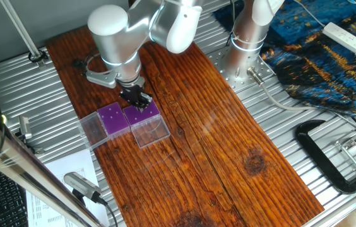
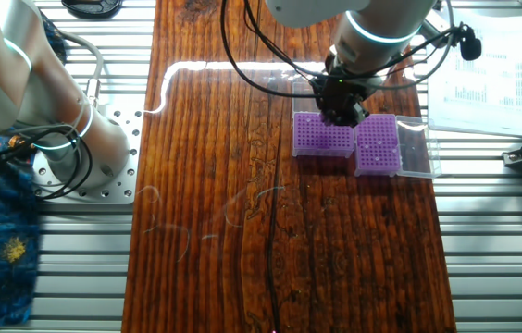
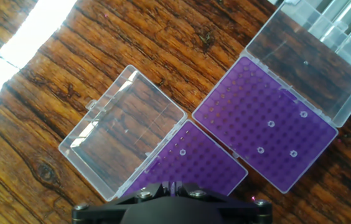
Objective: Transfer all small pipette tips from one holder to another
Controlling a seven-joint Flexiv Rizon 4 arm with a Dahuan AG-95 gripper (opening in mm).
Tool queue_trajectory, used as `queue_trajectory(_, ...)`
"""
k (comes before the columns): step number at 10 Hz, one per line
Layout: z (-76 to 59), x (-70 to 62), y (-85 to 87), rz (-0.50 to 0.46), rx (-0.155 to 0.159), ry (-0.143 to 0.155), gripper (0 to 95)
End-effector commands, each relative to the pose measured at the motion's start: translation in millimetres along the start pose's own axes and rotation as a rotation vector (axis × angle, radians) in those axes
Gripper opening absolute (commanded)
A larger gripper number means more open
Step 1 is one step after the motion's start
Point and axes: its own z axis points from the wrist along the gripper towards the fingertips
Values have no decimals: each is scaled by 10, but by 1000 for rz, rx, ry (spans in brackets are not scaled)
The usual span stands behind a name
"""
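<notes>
Two holders with purple perforated tops lie side by side, clear lids hinged open. Several small pipette tips (image 3: 270, 124) show as pale rings on the right holder (image 3: 250, 106). The left holder (image 3: 200, 168) carries at least two tips. My gripper (image 3: 172, 185) hangs just above the near edge of the left holder; its fingers are drawn close, with a thin pale sliver that looks like a tip between them. From the side, the gripper (image 1: 139, 101) sits over the holder (image 1: 145, 113) beside the other holder (image 1: 113, 118). The other fixed view shows the gripper (image 2: 342, 116) above one holder (image 2: 324, 136).
The open lids (image 3: 122, 127) (image 3: 312, 56) stick out from the holders on the wooden board (image 1: 216, 145). A black C-clamp (image 1: 329, 157), a blue cloth (image 1: 320, 63) and a power strip (image 1: 345, 36) lie off the board. The arm's base (image 1: 247, 38) stands behind.
</notes>
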Motion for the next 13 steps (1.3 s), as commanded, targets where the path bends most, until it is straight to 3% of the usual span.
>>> queue_trajectory(1,-7,12,-4,-2,1,-1,0)
queue_trajectory(13,23,42,-40,-21,-1,-3,0)
